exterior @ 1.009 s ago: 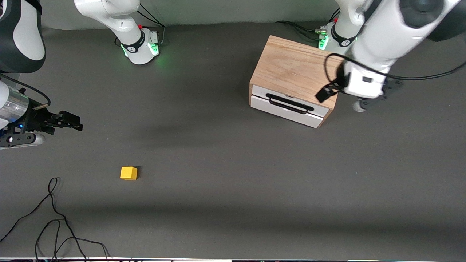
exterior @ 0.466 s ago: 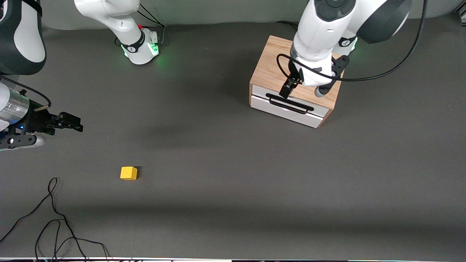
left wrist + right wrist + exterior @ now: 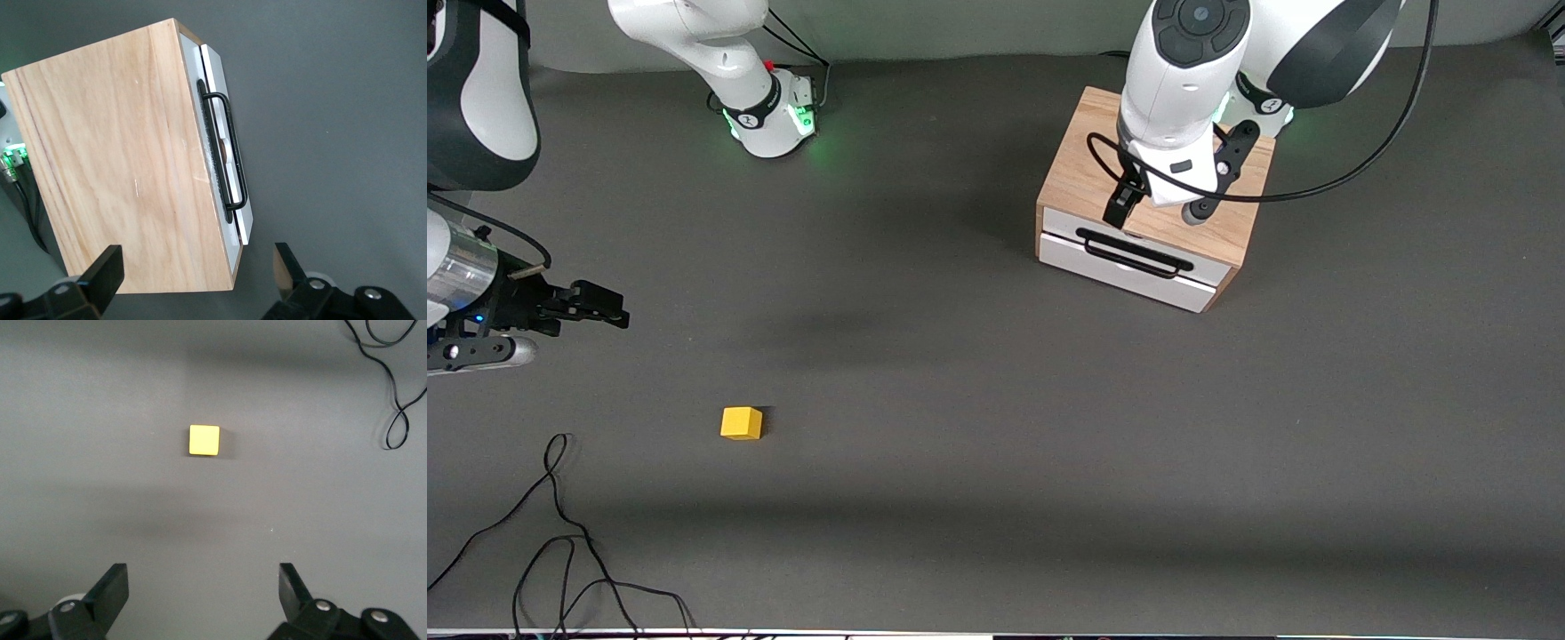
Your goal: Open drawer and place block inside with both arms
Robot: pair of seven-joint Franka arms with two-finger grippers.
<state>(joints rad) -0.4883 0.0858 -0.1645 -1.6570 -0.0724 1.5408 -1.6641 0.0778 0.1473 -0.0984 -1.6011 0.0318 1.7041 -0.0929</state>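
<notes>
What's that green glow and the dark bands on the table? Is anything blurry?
Front view: green light spills from the arm base onto the table, and soft, broad shadows of the arms cross it; the yellow block looks sharp. Right wrist view: the block casts a small crisp shadow. Left wrist view: the cabinet is evenly lit, no glare.

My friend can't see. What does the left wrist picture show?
The left gripper, fingers wide open, hangs over a light wooden cabinet. The drawer at the cabinet's edge is shut, with a long black handle. Grey table surrounds it.
</notes>
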